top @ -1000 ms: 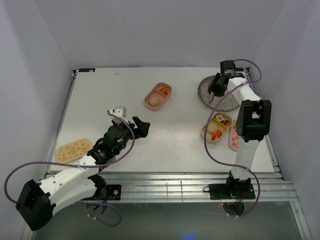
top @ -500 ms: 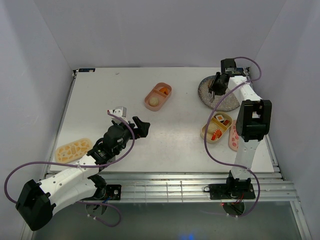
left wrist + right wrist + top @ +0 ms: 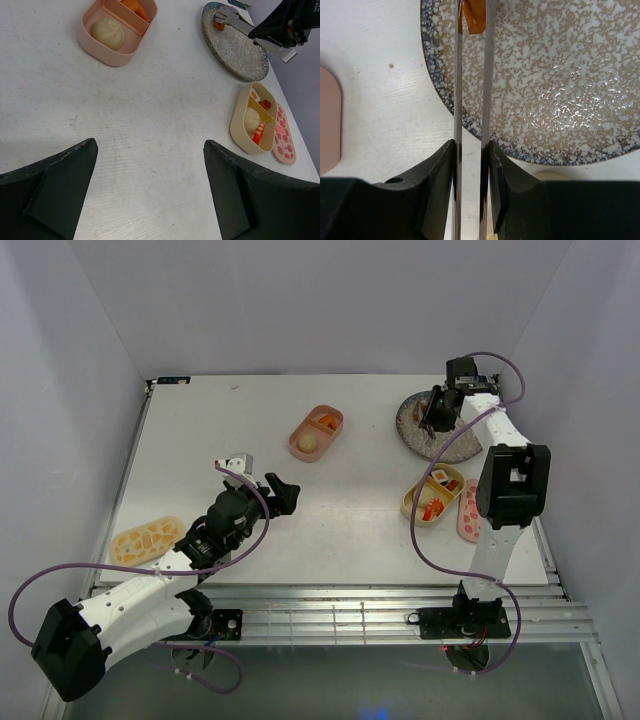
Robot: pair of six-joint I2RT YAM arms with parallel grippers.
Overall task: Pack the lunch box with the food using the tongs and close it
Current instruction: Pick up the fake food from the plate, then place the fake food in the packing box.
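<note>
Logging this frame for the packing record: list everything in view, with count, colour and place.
table: 1, white, under everything
pink tray: 1, pink, far centre
cream bun: 1, cream, pink tray's larger compartment
tan-yellow tray: 1, tan-yellow, right side, holding food
pink lid: 1, pink pebbled, beside the tan-yellow tray
tan-yellow lid: 1, tan-yellow pebbled, near left
plate: 1, grey speckled, far right
orange piece: 1, orange, on plate between tong tips
tongs: 1, silvery, over plate
left end effector: 1, black, open, empty
right end effector: 1, black, gripping tongs
</note>
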